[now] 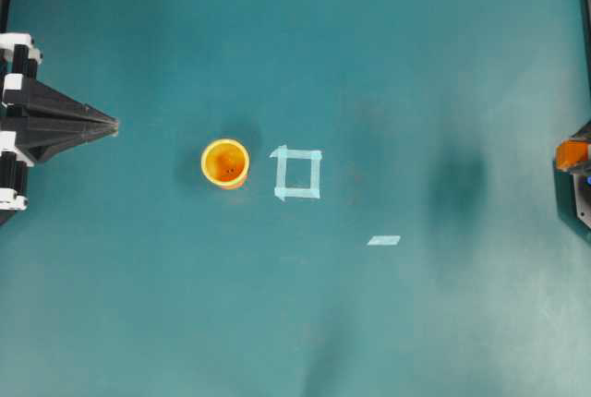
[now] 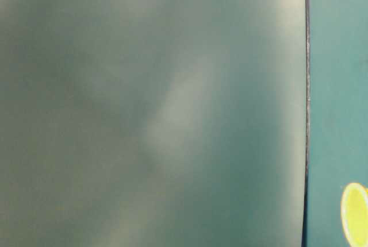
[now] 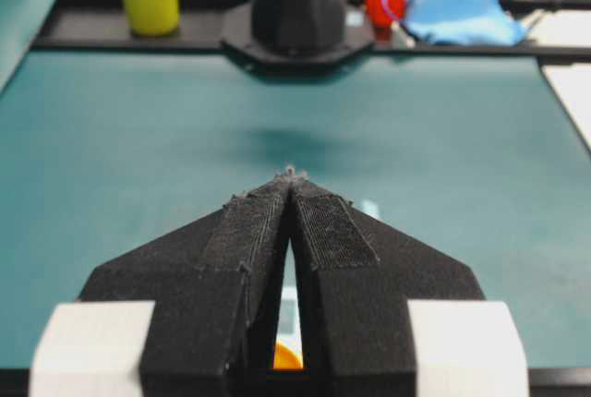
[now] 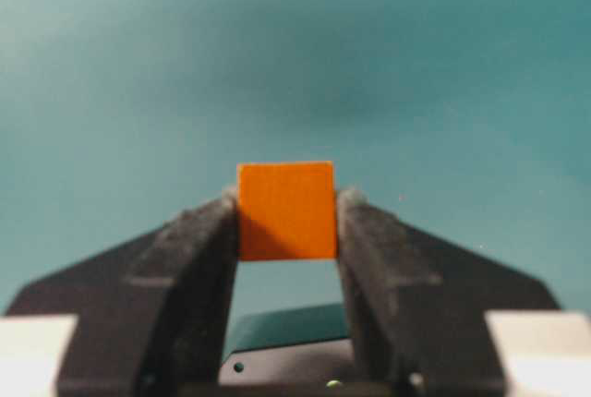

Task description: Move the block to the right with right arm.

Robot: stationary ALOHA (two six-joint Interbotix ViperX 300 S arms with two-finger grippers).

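The right gripper [image 4: 287,222] is clamped on the small orange block [image 4: 286,210] by its flat opposite faces; it appears light, rigid, securely seated.

1 camera hangs above, looking straight down on the teal table [image 1: 305,323]. A 2nd sits low and very close to the surface, mostly blur, sharing only the yellow cup [image 1: 225,162] at its lower right edge. Each wrist camera looks out along its own fingers, the left one toward the opposite arm's base [image 3: 297,9].
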